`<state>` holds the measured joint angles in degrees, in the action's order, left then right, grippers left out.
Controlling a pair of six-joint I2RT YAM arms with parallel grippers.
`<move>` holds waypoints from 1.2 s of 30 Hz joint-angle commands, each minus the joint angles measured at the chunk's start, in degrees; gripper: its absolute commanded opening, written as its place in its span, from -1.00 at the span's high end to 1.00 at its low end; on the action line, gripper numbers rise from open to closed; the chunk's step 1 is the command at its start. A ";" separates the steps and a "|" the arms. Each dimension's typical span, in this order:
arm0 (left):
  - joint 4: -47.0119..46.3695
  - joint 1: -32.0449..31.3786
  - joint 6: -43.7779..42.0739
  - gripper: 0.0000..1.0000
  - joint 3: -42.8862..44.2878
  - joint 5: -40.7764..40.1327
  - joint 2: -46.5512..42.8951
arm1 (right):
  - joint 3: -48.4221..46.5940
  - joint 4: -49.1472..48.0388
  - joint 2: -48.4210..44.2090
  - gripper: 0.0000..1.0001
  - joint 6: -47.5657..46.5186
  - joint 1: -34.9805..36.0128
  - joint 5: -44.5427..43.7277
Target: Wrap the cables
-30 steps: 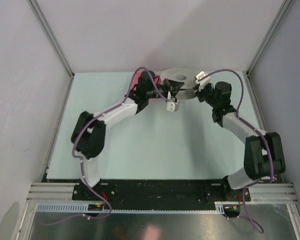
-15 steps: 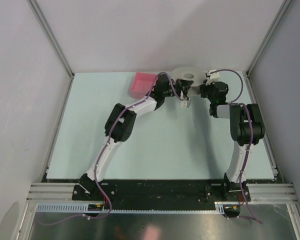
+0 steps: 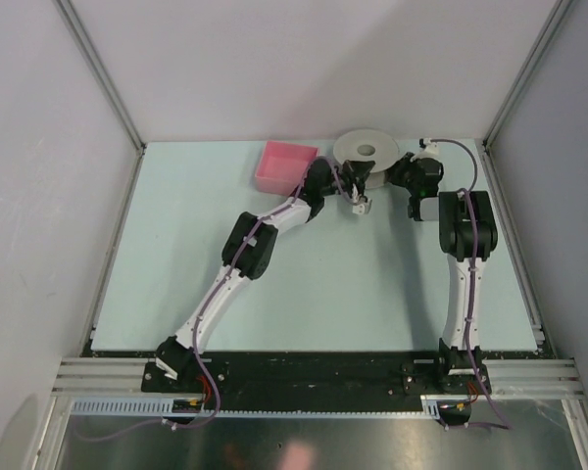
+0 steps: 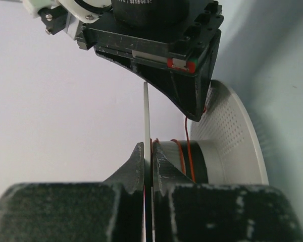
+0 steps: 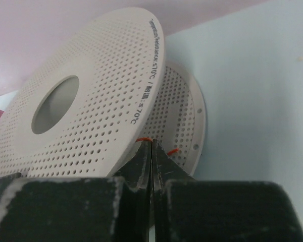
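The cable [image 4: 189, 154] is a hair-thin red-orange wire with a few turns round the hub of a white perforated spool [image 3: 366, 149] at the back of the table. In the left wrist view my left gripper [image 4: 147, 148] is shut on the thin edge of one spool flange [image 4: 146, 116]. It sits just in front of the spool [image 3: 358, 181] in the top view. My right gripper [image 5: 151, 142] is shut at the gap between the two flanges. Short bits of the cable [image 5: 173, 150] show on either side of its tips. It stands at the spool's right side [image 3: 404, 174].
A pink bin [image 3: 284, 164] sits on the table left of the spool, close to the left arm's wrist. The enclosure's back wall [image 3: 323, 59] runs right behind the spool, and metal frame posts [image 3: 510, 93] flank the corners.
Both arms have stretched out toward the back of the table. The left wrist moved right, uncovering the pink bin. The right arm straightened up.
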<state>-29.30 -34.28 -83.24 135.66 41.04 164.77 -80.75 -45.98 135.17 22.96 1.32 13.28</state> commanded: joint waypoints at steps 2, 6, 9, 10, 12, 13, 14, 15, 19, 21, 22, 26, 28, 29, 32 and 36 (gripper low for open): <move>-4.45 -0.36 -5.06 1.00 4.90 6.40 3.30 | -8.55 -5.67 4.90 1.00 11.29 0.02 1.38; -4.45 0.25 -5.98 0.96 6.04 7.08 5.40 | -12.68 -5.39 8.38 1.00 15.47 -0.02 1.55; -4.45 0.58 -6.57 0.81 6.40 7.14 6.45 | -15.63 -4.18 10.76 1.00 18.00 0.04 1.17; -4.45 0.69 -6.84 0.72 6.43 7.09 6.62 | -16.53 -3.76 11.36 1.00 18.66 0.10 0.98; -4.45 0.97 -7.70 0.41 6.43 7.03 6.95 | -17.88 -2.93 12.33 1.00 19.81 0.11 0.37; -4.45 1.06 -8.06 0.22 6.41 6.90 6.92 | -18.44 -2.56 12.72 1.00 20.22 0.10 0.05; -4.49 1.19 -8.25 0.04 6.30 6.75 6.72 | -19.08 -2.11 13.13 1.00 20.82 0.13 -0.37; -4.52 1.35 -8.34 -0.10 6.08 6.68 6.41 | -19.70 -1.49 13.51 1.00 21.61 0.15 -0.89; -5.91 1.69 -8.53 -0.39 2.85 6.92 3.52 | -22.47 0.77 15.25 1.00 23.99 -0.03 -1.96; -7.96 1.64 -8.32 -0.46 -1.93 8.11 0.37 | -23.87 1.80 16.14 1.00 25.03 -0.01 -2.01; -8.97 1.52 -8.24 -0.49 -5.12 8.98 -1.56 | -24.56 2.36 16.68 1.00 25.60 -0.01 -2.02; -13.20 0.75 -6.94 -0.60 -18.44 12.20 -11.13 | -27.63 4.56 18.62 1.00 27.68 0.00 -1.52; -15.87 0.13 -5.71 -0.64 -24.26 13.03 -14.94 | -28.85 5.41 19.40 1.00 28.26 -0.03 -1.33; -17.41 -0.11 -5.09 -0.65 -26.83 13.20 -16.64 | -29.38 5.74 19.76 1.00 28.45 -0.10 -1.33; -20.87 -0.61 -3.95 -0.67 -33.24 13.06 -20.85 | -29.88 6.44 19.96 1.00 28.79 -0.14 -1.35; -23.34 -0.64 -3.09 -0.67 -39.25 11.75 -25.01 | -28.23 6.63 19.12 0.73 29.32 -0.56 -0.46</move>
<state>-44.75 -34.52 -87.99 100.53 51.46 147.02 -107.94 -40.34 153.77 50.98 1.19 13.41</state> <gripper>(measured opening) 0.834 0.078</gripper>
